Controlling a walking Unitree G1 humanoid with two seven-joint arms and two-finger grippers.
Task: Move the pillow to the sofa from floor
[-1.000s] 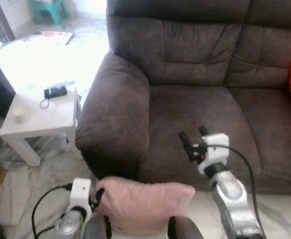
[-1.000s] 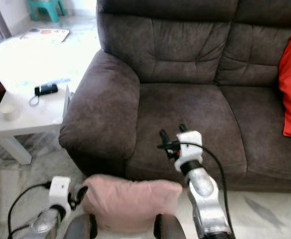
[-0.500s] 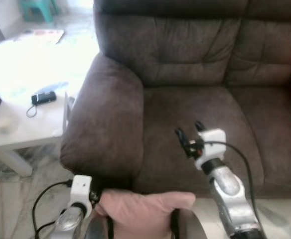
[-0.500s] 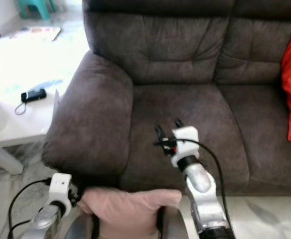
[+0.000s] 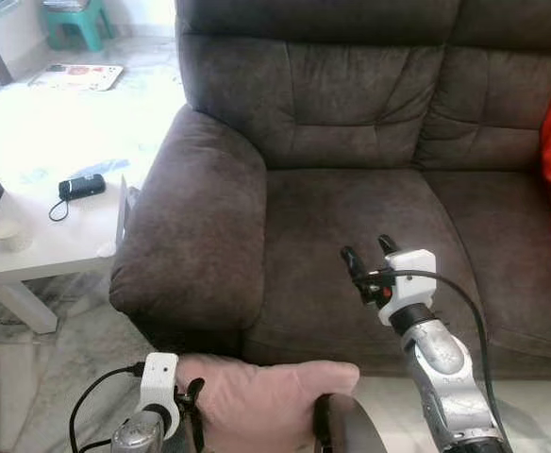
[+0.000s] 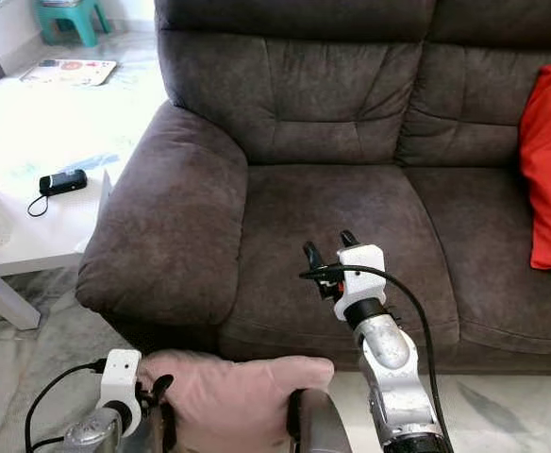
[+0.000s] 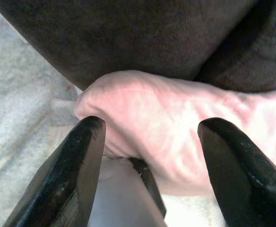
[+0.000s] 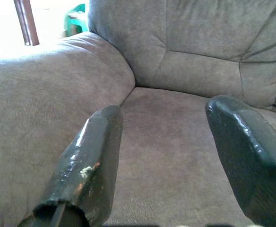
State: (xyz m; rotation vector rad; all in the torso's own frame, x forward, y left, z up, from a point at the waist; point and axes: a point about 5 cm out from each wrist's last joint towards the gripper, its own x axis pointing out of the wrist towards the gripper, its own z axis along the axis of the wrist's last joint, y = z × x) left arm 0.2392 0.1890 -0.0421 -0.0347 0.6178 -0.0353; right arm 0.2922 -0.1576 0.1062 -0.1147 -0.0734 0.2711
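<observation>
Pink pillow [image 5: 275, 401] just beside open left gripper [image 7: 147, 161], below sofa [image 5: 351, 203]

Matt brown suede-like cloth covers the sofa [image 5: 351, 179] — the pink pillow [image 5: 266, 401] is soft, smooth fabric; black gripper fingers [image 8: 88, 165] gleam glossy, scuffed; the side table [image 5: 63, 236] is painted white.

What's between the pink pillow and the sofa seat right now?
Nothing visible. The pink pillow sits low at the sofa's front edge by the left gripper, and the sofa seat above it is bare. The right gripper hovers open over the seat front; the red cushion lies far right.
</observation>
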